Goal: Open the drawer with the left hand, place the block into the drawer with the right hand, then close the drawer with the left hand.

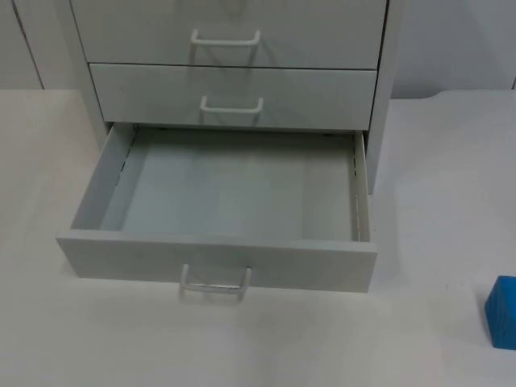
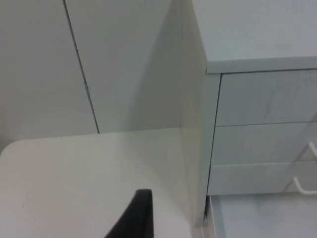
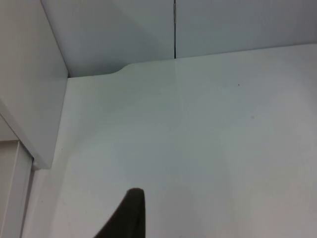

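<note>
The grey cabinet's bottom drawer (image 1: 218, 256) is pulled out toward the table's front, with nothing lying in it. Its white handle (image 1: 214, 284) faces front. A blue block (image 1: 502, 313) sits on the table at the far right, well right of the drawer's front. My left gripper (image 2: 136, 220) waits over the table beside the cabinet's left wall (image 2: 193, 124). My right gripper (image 3: 126, 215) hangs above bare table to the right of the cabinet's right wall (image 3: 29, 84), apart from the block.
Two upper drawers (image 1: 234, 93) with white handles are shut. The grey partition wall (image 3: 173, 25) stands behind the cabinet. White table top (image 1: 451, 161) stretches on both sides and in front of the drawer.
</note>
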Available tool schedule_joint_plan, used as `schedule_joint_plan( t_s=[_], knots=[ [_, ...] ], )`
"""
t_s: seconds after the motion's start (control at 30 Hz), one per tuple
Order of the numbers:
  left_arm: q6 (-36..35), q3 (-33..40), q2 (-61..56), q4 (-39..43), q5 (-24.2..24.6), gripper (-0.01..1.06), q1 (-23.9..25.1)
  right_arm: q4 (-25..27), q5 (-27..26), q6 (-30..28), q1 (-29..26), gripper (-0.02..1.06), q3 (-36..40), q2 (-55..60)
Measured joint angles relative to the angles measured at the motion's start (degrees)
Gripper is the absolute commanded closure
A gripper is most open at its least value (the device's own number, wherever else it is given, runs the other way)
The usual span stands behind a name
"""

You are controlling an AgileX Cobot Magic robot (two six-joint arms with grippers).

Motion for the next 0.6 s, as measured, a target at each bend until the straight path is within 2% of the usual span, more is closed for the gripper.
schedule_joint_plan(
  t_s=[0.17, 0.23, 0.3, 0.33, 0.47, 0.5, 0.53, 0.6],
  knots=[
    [0.00, 0.00, 0.00, 0.04, 0.00, 0.00, 0.00, 0.37, -4.41, 3.17, 0.00, 0.00, 0.00, 0.00],
    [0.00, 0.00, 0.00, 0.49, 0.00, 0.00, 0.00, 2.68, -4.92, 3.14, 0.00, 0.00, 0.00, 0.93],
    [0.00, 0.00, 0.00, 0.61, 0.00, 0.00, 0.00, 7.67, -4.70, -0.96, 0.00, 0.00, -0.22, 4.01],
    [0.00, 0.00, 0.00, 0.61, 0.00, 0.00, 0.00, 7.67, -4.70, -0.96, 0.00, 0.00, -0.22, 4.01],
    [0.00, 0.00, 0.00, 1.27, 0.00, 0.00, 0.00, 20.80, -4.67, -10.99, 0.00, 0.00, -0.22, 13.55],
    [0.00, 0.00, 0.00, 1.27, 0.00, 0.00, 0.00, 20.80, -4.67, -10.99, 0.00, 0.00, -0.22, 13.55],
    [0.00, 0.00, 0.00, 1.27, 0.00, 0.00, 0.00, 23.92, -4.78, -13.12, 0.00, 0.00, -0.22, 16.52],
    [0.00, 0.00, 0.00, 1.27, 0.00, 0.00, 0.00, 25.96, -4.89, -15.38, 0.11, 0.00, -0.22, 22.63]
  ],
)
